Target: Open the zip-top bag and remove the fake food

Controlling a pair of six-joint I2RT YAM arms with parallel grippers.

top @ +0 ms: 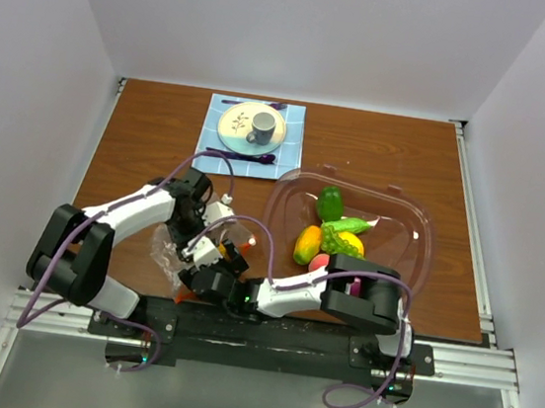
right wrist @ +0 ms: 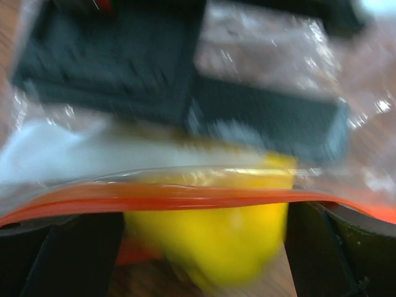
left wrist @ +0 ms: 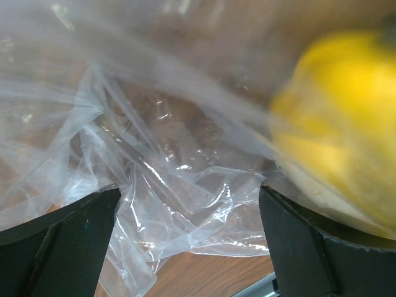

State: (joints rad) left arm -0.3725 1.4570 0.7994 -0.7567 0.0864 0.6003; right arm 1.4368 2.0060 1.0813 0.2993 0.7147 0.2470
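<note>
Both grippers are seen at the zip-top bag (top: 169, 251), which lies on the table (top: 140, 148) near the front edge, left of the clear pinkish bowl (top: 419, 222).

Left gripper (left wrist: 189, 198): fingers are spread wide and nothing is clamped. Crumpled clear bag film is seen in the gap, and a blurred yellow piece (left wrist: 340, 117) sits just beside the right-hand finger (left wrist: 309, 247).

Right gripper (right wrist: 204, 213): fingers are also held wide apart. The orange-red zipper strip (right wrist: 185, 198) runs across the view from one finger to the other. The yellow piece (right wrist: 210, 241) fills the gap behind and below the strip. Pad contact with it cannot be told, as the frame is blurred. The black body of the other gripper is seen through the film above.

Most of the fake food (top: 333, 233) is seen in the bowl: green pepper (top: 329, 203), grape bunch (top: 333, 241), plus yellow, orange and pink pieces. The yellow piece at the bag is seen through the plastic in the right wrist view. Whether it is fully inside cannot be told.

At the far edge, a plate (top: 232, 124) with a grey cup (top: 261, 128) is set on a blue placemat (top: 293, 117), well apart from both arms.
</note>
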